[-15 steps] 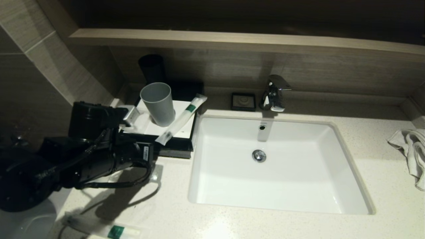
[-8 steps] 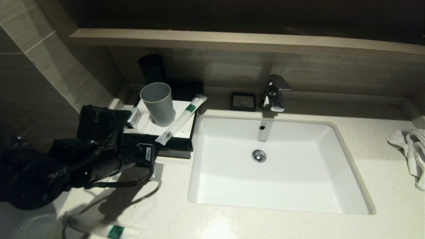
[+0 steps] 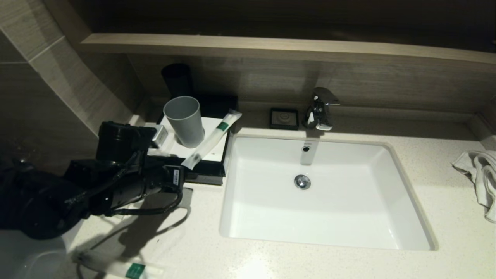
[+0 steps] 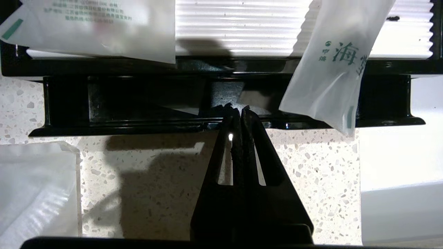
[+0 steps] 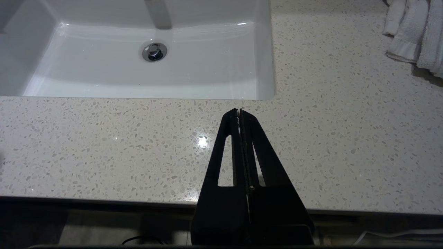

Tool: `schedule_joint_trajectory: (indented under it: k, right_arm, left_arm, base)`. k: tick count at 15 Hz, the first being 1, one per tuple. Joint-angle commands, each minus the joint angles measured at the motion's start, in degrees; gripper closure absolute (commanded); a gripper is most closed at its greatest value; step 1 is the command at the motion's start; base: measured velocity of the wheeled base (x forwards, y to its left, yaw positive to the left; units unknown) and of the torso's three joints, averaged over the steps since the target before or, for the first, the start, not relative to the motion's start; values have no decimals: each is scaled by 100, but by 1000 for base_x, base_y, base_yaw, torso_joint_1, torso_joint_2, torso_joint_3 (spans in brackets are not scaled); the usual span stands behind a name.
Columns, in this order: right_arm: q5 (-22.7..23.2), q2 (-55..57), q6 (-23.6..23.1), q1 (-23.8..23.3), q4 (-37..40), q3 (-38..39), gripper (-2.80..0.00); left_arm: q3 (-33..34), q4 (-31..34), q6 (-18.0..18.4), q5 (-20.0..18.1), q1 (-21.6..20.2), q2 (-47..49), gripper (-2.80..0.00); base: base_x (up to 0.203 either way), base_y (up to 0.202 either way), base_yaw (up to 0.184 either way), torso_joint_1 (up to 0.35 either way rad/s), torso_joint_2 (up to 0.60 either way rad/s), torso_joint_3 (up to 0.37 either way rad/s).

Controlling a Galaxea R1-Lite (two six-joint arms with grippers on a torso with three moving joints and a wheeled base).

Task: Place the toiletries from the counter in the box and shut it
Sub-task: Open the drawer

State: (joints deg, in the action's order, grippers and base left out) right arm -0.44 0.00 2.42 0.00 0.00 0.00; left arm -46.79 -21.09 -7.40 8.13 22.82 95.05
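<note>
One packet [image 3: 212, 138] lies slanted across the box [image 3: 201, 170] top on the right side, another [image 3: 120, 267] waits on the near counter [image 3: 271, 263], while the left gripper [image 4: 237, 110], fingers pressed together, meets the drawer front.

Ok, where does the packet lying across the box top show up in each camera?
Head view: the long packet lies aslant over the box, right of the grey cup.
Left wrist view: its end hangs over the box's black front edge, beside the shut left gripper.
Right wrist view: not in it.
Shared landmark: the speckled counter shows in all three.
</note>
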Motion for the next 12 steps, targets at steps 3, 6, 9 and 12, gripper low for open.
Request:
schedule_joint_trajectory:
  k: [3,6,9,12]
  right_arm:
    - [0,0,-5,0,0,0,0]
    - [0,0,-4,0,0,0,0]
    - [0,0,-5,0,0,0,0]
    - [0,0,4,-4,0,0,0]
  left_arm:
    - [-33,-273,2,22,3,243,0]
    - [-106,-290,-2,22,-5,316,0]
    - [-151,-290,-6,22,0,382,0]
    - [-149,-272,-7,22,-6,374,0]
  base:
    - [0,0,0,0,0,0]
    - [0,0,0,0,0,0]
    - [0,0,0,0,0,0]
    - [0,0,0,0,0,0]
